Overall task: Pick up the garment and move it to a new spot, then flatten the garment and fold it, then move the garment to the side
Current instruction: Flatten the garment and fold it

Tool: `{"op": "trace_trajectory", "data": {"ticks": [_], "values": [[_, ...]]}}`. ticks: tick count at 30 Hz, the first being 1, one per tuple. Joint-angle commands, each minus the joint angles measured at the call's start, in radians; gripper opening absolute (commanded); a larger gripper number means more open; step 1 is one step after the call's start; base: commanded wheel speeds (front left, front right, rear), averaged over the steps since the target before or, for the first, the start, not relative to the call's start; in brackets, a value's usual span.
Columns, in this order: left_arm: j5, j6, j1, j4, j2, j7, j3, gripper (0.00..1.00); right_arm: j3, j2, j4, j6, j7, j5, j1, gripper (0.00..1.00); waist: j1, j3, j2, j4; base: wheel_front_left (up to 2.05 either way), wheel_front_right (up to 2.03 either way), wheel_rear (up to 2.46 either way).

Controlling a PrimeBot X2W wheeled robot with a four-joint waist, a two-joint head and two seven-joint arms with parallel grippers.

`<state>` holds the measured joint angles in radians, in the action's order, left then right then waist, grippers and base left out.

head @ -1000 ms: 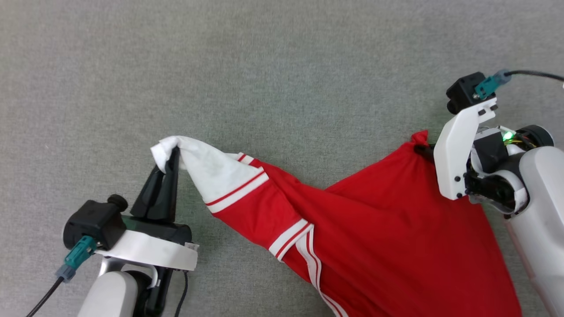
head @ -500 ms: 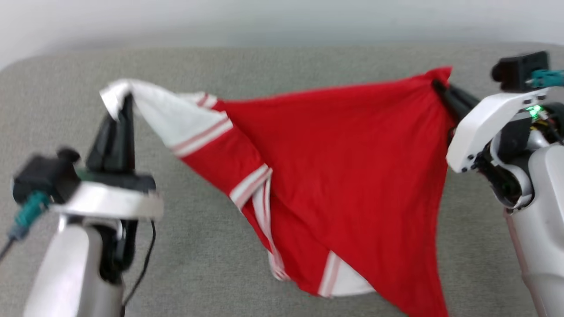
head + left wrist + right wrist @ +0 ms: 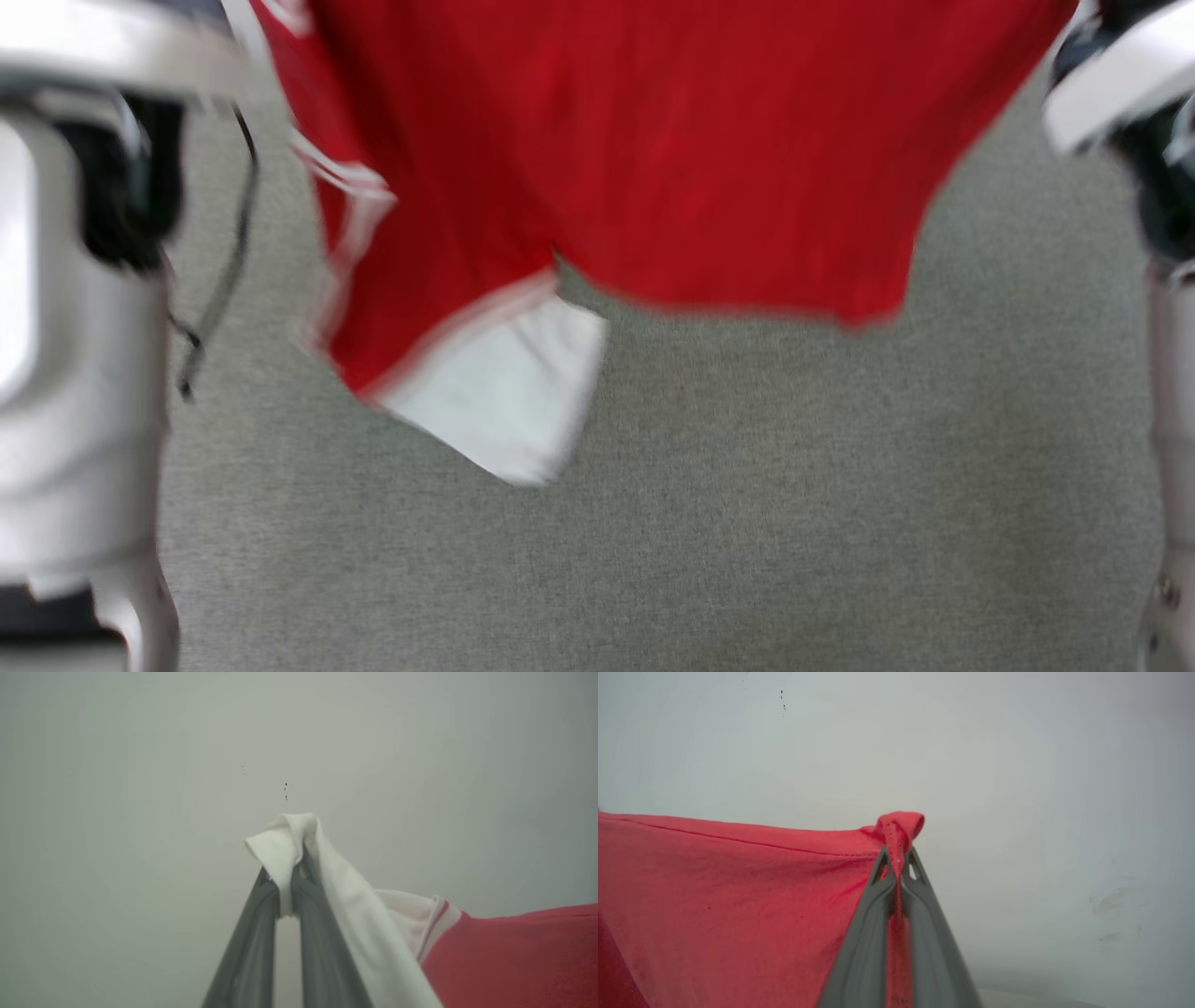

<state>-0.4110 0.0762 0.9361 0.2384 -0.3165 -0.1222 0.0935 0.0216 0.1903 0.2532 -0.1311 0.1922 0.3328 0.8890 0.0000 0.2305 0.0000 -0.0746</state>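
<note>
Hanging in the air between the two arms, the garment [image 3: 635, 149] spreads as a broad red sheet across the top of the head view, blurred by motion. Its lower hem sags clear of the grey fabric surface [image 3: 747, 523] beneath. A white sleeve [image 3: 504, 401] with red-and-white trim dangles from its lower left part, also off the surface.

The left gripper [image 3: 285, 882] is pinched narrow on a bunched fold of white cloth [image 3: 285, 833], which pokes out above the fingertips and drapes down over the right-hand finger toward the red body. The right gripper [image 3: 899, 858] is clamped tight on a red corner [image 3: 900, 823] of the shirt (a small loop of cloth curls over the tips), and the red fabric stretches away to the left of that view in a taut line.

Both wrist views look onto a pale wall [image 3: 140, 765]. The left forearm [image 3: 65, 327], with a dark cable [image 3: 238, 215] beside it, stands at the left edge of the head view. The right arm [image 3: 1111, 84] sits at the top right corner.
</note>
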Motion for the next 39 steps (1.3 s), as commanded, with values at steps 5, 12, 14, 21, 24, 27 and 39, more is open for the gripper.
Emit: {"op": "trace_trajectory", "data": {"ticks": [5, 12, 14, 21, 24, 27, 39], "values": [[0.023, -0.005, 0.232, 0.057, -0.025, 0.008, -0.004, 0.0, -0.039, 0.007, -0.017, 0.001, -0.005, -0.008, 0.187, 0.0, 0.0, 0.131, 0.0, -0.016, 0.0, 0.0, 0.0], [0.04, 0.005, 0.515, 0.121, -0.07, 0.034, -0.001, 0.0, -0.066, 0.016, 0.014, 0.001, 0.001, -0.024, 0.447, 0.0, 0.0, 0.292, 0.0, -0.027, 0.0, 0.0, 0.0], [0.04, 0.011, 0.58, 0.148, -0.08, 0.05, 0.003, 0.0, -0.068, 0.012, 0.034, 0.001, -0.002, -0.026, 0.507, 0.0, 0.0, 0.337, 0.0, -0.031, 0.0, 0.0, 0.0], [0.028, 0.026, 0.745, 0.237, -0.088, 0.088, 0.024, 0.0, -0.046, 0.016, 0.159, 0.001, -0.017, -0.022, 0.704, 0.0, 0.0, 0.474, 0.0, -0.037, 0.0, 0.0, 0.0], [0.028, 0.028, 0.766, 0.26, -0.085, 0.09, 0.034, 0.0, -0.039, 0.018, 0.208, 0.001, -0.029, -0.017, 0.746, 0.0, 0.0, 0.501, 0.0, -0.037, 0.0, 0.0, 0.0], [0.025, 0.031, 0.776, 0.295, -0.078, 0.087, 0.047, 0.0, -0.023, 0.02, 0.287, 0.001, -0.049, -0.008, 0.792, 0.0, 0.0, 0.53, 0.0, -0.036, 0.0, 0.0, 0.0], [-0.06, 0.047, 0.642, 0.466, -0.034, -0.001, 0.055, 0.0, 0.115, 0.028, 0.585, 0.001, -0.118, 0.084, 0.781, 0.0, 0.0, 0.54, 0.0, -0.017, 0.0, 0.0, 0.0]]}}
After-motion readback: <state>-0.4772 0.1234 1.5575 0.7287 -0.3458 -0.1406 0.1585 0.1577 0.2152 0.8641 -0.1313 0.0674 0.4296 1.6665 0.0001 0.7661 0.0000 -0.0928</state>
